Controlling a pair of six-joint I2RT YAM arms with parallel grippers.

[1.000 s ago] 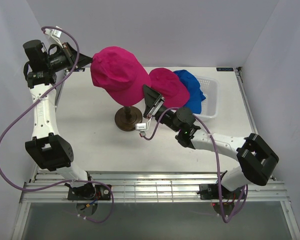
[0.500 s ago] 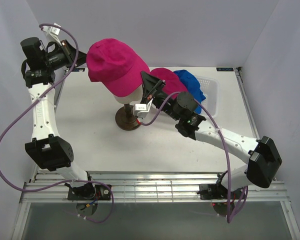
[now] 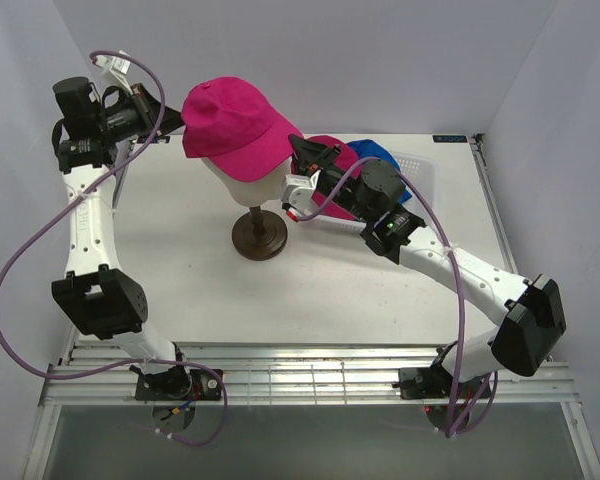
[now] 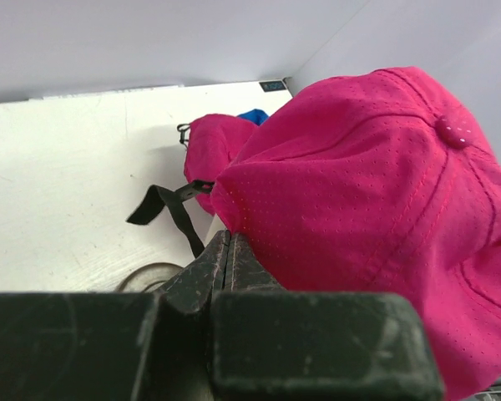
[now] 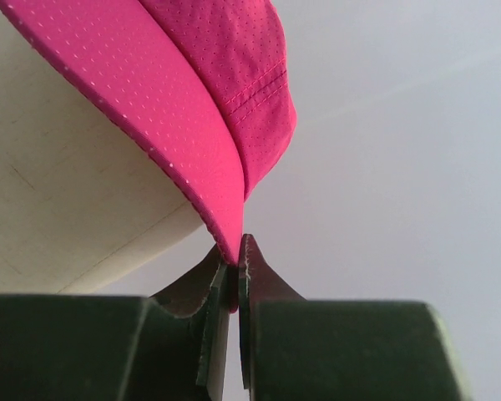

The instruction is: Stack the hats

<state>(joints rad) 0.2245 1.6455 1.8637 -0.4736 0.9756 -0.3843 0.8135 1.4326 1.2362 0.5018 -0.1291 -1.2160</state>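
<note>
A magenta-pink hat [image 3: 235, 120] sits over the cream mannequin head [image 3: 242, 182]. My left gripper [image 3: 175, 117] is shut on the hat's back edge; in the left wrist view [image 4: 227, 238] the pink crown [image 4: 359, 209] fills the right side. My right gripper [image 3: 298, 162] is shut on the tip of its brim [image 5: 150, 100], beside the head [image 5: 58, 192]. A second pink hat [image 3: 332, 150] and a blue hat [image 3: 382, 162] lie at the basket, partly hidden by my right arm. The second pink hat [image 4: 209, 146] and a blue scrap [image 4: 252, 117] also show in the left wrist view.
The mannequin head stands on a dark round stand [image 3: 258, 238] mid-table. A white perforated basket [image 3: 423, 180] sits at the back right. A black strap [image 4: 167, 209] hangs below the held hat. Grey walls close in the table at the back and sides.
The pink hat's brim has come up, and more of the mannequin head shows below it. My right gripper has moved up and back toward the brim.
</note>
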